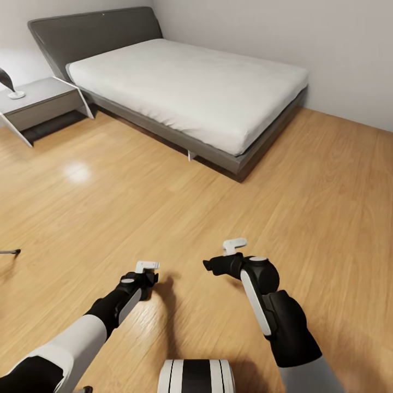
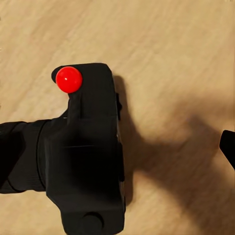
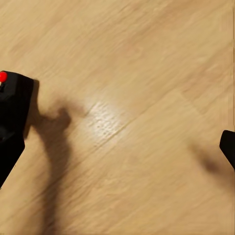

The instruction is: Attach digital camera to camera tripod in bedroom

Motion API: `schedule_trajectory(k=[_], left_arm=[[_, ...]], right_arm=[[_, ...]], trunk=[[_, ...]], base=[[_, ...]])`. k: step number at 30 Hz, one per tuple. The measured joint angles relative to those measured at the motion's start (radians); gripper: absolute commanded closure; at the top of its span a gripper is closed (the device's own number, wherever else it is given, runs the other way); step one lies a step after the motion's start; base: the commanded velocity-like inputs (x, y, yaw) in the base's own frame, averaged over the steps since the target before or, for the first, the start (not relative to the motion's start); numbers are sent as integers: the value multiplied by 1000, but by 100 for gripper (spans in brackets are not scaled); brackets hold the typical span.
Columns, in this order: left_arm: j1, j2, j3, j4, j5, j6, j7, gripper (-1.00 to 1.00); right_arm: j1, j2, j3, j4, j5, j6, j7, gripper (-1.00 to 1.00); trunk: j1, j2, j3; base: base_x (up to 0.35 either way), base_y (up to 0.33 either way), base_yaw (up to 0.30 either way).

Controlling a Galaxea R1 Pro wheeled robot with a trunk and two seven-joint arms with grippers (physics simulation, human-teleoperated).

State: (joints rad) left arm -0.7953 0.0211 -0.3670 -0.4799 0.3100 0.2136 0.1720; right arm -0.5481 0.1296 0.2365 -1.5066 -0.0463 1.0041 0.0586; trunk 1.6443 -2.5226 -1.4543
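The digital camera (image 2: 88, 161), black with a red button (image 2: 69, 79) on top, stands upright on the light wood floor with its lens sideways. My left gripper (image 1: 147, 276) hangs low right over it. One fingertip (image 2: 228, 147) sits far out at the frame edge, well apart from the camera body; the other finger is lost against the black lens. The right wrist view catches the camera (image 3: 12, 112) at its edge. My right gripper (image 1: 212, 266) hovers beside it, empty, with its fingertip (image 3: 228, 144) equally wide out. One foot of the camera tripod (image 1: 11, 251) pokes in at the left.
A white bed (image 1: 191, 87) on a grey frame fills the back of the room against pale walls. A grey nightstand (image 1: 41, 101) stands at the far left. Bare wood floor (image 1: 164, 207) lies between me and the bed. My own base (image 1: 196, 376) shows at the bottom.
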Motion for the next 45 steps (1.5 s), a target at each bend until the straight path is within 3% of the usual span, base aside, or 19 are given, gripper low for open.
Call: schedule_trajectory(k=[5,13,31,32,38,40,41,45], left_arm=[[3,5,1,0,1,-11,-2,-100],[9,10,2,-1,1,-18,-5,-100],[12,9,4,1,0,-14,-5,-100],[11,9,6,-3,-13,-13,3,-100],[11,10,4,0,-9,-15,-1,-100],[11,11,6,-1,-20,-15,2,-100],[12,11,5,1,-2,-16,-1,-100],[12,12,6,1,0,-16,0,-100]], right_arm=[[2,-3,-4,-55,1,-29,0,-100],[28,-6,2,-101,0,-136,0,-100],[55,-2,9,-108,1,-159,0,-100],[55,-2,9,-108,1,-159,0,-100],[56,-1,10,-108,1,-159,-1,-100],[56,-1,11,-108,1,-158,-1,-100],[56,-1,11,-108,1,-158,-1,-100],[56,-1,11,-108,1,-158,-1,-100]], trunk=[[0,0,0],[0,0,0],[8,-4,-70],[8,-5,-73],[8,-4,-73],[9,-5,-81],[10,-5,-85],[12,-6,-100]], base=[[0,0,0],[0,0,0],[0,0,0],[0,0,0],[0,0,0],[0,0,0],[0,0,0],[0,0,0]])
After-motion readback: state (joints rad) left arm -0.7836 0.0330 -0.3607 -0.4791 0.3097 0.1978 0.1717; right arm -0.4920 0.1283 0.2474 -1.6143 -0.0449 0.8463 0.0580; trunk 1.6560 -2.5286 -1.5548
